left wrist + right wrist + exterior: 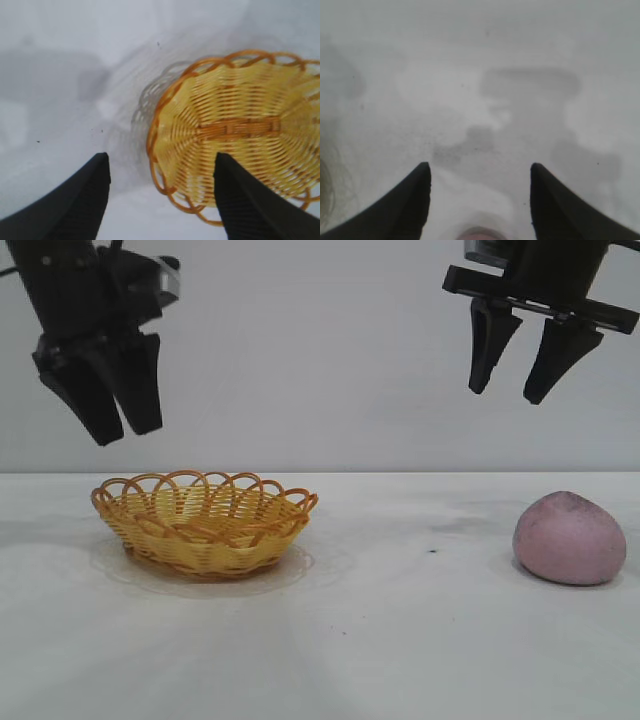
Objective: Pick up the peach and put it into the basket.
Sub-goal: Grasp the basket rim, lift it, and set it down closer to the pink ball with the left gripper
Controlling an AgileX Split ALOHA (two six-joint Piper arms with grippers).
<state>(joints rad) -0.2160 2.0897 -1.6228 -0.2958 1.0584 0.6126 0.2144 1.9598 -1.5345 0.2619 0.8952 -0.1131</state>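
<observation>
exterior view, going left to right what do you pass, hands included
left hand → basket → right hand → peach

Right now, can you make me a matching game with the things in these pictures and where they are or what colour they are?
Things:
1. peach
2. basket
3. left gripper
4. right gripper

Descriptions:
A. yellow wicker, on the table's left side
B. open, up in the air above the peach's side
C. pink, sitting on the table's right side
D. open, up in the air near the basket

Pairs: 1-C, 2-A, 3-D, 4-B
</observation>
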